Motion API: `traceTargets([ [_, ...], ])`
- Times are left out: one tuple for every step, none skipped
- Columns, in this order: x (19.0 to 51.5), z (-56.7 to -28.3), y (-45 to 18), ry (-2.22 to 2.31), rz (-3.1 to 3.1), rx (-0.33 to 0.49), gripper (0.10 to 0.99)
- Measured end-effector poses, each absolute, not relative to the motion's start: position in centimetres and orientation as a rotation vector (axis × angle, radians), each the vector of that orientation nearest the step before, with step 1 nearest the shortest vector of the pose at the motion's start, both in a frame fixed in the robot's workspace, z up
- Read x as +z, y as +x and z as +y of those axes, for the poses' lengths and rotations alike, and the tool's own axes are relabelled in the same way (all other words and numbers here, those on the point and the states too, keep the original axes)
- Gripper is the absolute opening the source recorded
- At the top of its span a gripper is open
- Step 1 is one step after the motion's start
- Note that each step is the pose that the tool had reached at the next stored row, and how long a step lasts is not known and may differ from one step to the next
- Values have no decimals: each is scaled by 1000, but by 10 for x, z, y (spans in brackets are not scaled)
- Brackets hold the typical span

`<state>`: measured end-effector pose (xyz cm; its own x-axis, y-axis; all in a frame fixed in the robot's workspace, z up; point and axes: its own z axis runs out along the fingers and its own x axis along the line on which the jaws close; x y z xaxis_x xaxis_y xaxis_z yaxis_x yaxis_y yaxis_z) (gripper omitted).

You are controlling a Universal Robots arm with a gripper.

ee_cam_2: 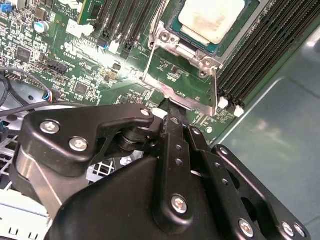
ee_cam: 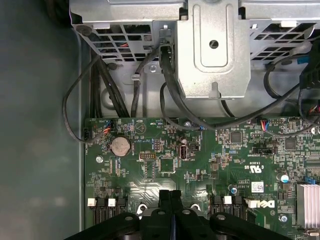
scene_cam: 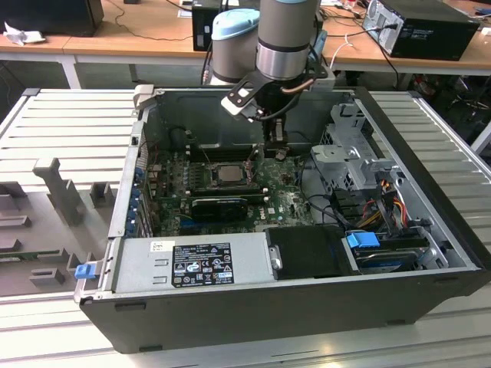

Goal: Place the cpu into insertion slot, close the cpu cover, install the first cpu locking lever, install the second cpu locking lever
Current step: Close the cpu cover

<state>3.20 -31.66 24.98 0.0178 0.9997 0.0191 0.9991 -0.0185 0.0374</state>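
Plainly, the gripper (ee_cam_2: 168, 110), its fingers pressed together, touched the edge of the raised cpu cover (ee_cam_2: 182, 95); the cpu (ee_cam_2: 212, 17) sat in the insertion slot (ee_cam_2: 176, 25).

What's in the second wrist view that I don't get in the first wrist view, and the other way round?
Second wrist view: the cpu sitting inside a grey metal frame. First wrist view: a round silver battery, a metal cage, black cables. In both wrist views: the green board and the black gripper, shut.
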Motion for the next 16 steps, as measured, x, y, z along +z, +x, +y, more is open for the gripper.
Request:
traceTargets([
  [250,-317,32,2232,2191,62,106],
  [250,-317,31,2232,2191,62,106],
  [250,-317,31,2232,2192,62,106],
  [250,-317,30,2232,2191,62,106],
  [250,-317,30,2232,2191,62,106],
  [250,-317,30,2232,2191,62,106],
  [250,-317,29,2232,2191,62,106],
  [250,-317,29,2232,2191,62,106],
  [250,-317,29,2232,2191,62,106],
  [250,-317,28,2232,2191,62,106],
  [250,-317,28,2232,2191,62,106],
  [250,-317,27,2232,2191,62,106],
  [250,-317,27,2232,2191,62,106],
  [250,-317,27,2232,2191,62,106],
  [250,-317,26,2232,2191,62,106],
  [250,-317,26,2232,2191,62,106],
])
